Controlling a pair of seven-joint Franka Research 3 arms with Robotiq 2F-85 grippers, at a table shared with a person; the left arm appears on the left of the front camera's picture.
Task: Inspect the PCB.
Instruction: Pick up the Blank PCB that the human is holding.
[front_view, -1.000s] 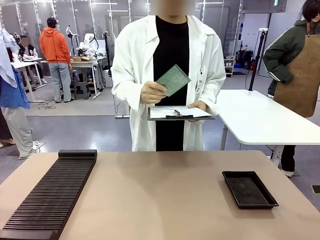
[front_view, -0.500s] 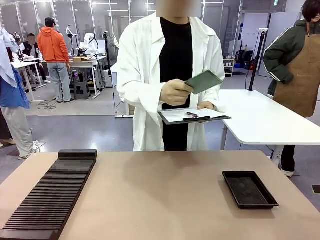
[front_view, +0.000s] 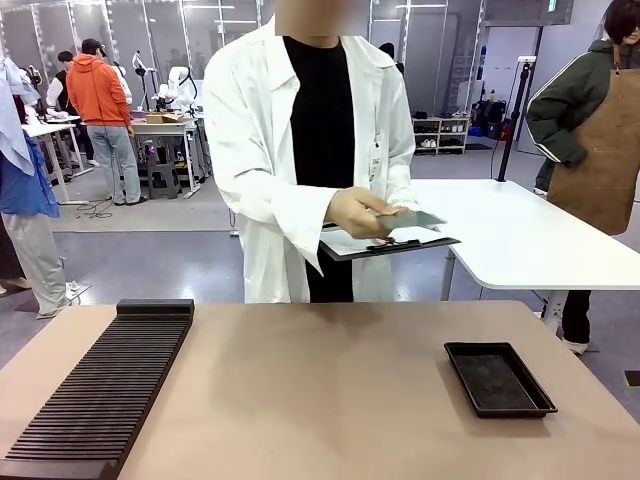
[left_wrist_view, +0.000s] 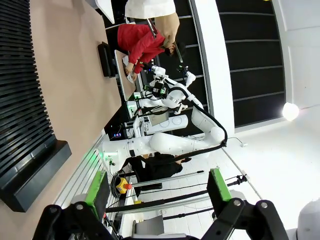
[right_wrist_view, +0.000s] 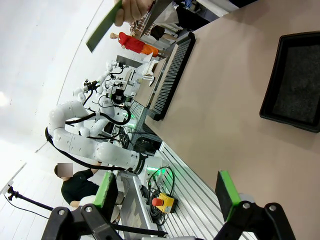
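Left wrist view: left tool spread wide, green pads well apart, nothing gripped, nothing touched. Past it, tan counter with a long black ribbed rack lying on it.

Right wrist view: right tool likewise wide open, empty, clear of everything. Beyond the pads, the same tan counter, with a shallow black rectangular tray at one side and the ribbed rack well apart from it. At the top edge, thin flat grey-green PCB, seen almost edge-on, pinched in a person's hand, up in the air, off the counter.

Front view: PCB held nearly flat in the hand of a person in a white lab coat at the far side, just above a paper-topped clipboard. On the counter, rack at left, tray at right. Behind, a white table, a person in a brown apron, another in an orange hoodie, grey floor.
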